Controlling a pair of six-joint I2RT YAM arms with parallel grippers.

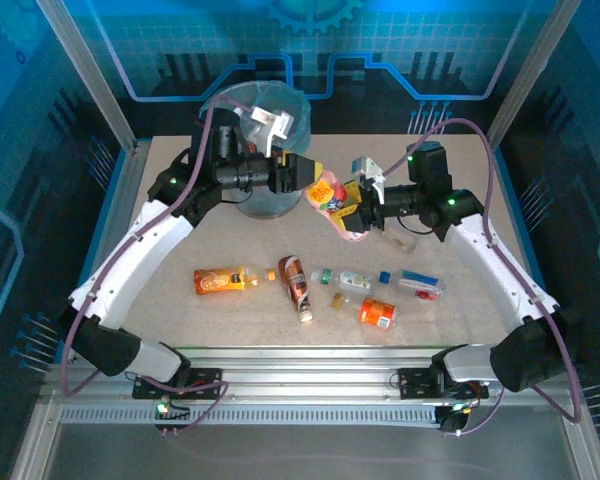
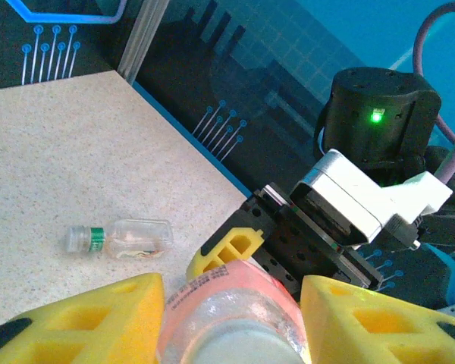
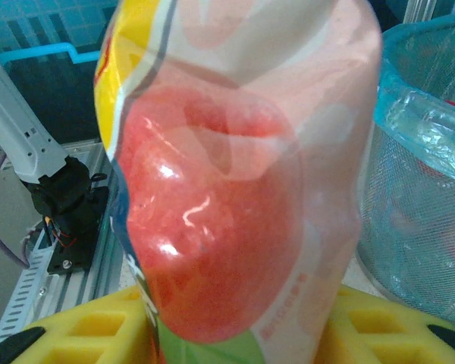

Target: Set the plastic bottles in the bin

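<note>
Handover in the air is my reading of this moment. The soft clear plastic bottle with a pink, red and yellow label (image 1: 332, 200) hangs above the speckled beige table (image 1: 180, 235), touching nothing but the two grippers. The right gripper (image 3: 239, 330) holds the middle: its yellow fingers (image 3: 379, 322) press on both sides, and the bottle runs crosswise between them. The left gripper (image 2: 231, 296) has one end, and its yellow fingers (image 2: 98, 318) lie against both sides with no gap that I can see. So the long axis goes from the left fingers slantwise across the right ones.

The round grey-blue mesh bin with a light-blue bag (image 3: 425, 227) stands just beside the bottle, behind the left fingers and to the side of the right ones. I judge the left arm to be the nearer one, so it should carry the bottle back over the rim once the right fingers let go.

Inside the bin something reddish shows dimly through the bag, and I cannot tell what. Below the fingers, a clear empty bottle with a green neck band (image 2: 121, 236) lies on its side.
</note>
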